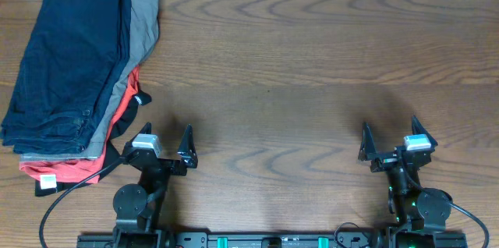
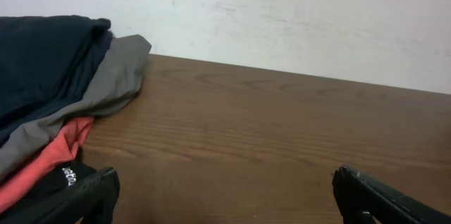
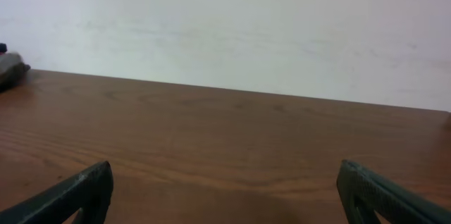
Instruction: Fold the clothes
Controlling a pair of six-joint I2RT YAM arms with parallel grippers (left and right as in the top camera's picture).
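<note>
Limp, light stack of navy, grey and orange-red fabric clothes (image 1: 70,61); probably best pinched at corners. Spread wide, empty: left end effector (image 1: 166,139), right end effector (image 1: 390,134).

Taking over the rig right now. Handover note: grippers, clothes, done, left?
Left gripper: open, empty, at the near edge beside the pile.
Right gripper: open, empty, near edge, over bare table.
Clothes: one stack at the far left corner, with navy on top, then grey, orange-red and black underneath, the lower ones spilling out toward the left arm.
Done: nothing is laid out for folding, and I cannot tell whether the stack counts as folded.
Left: probably pull one garment to the middle and start folding.
</note>
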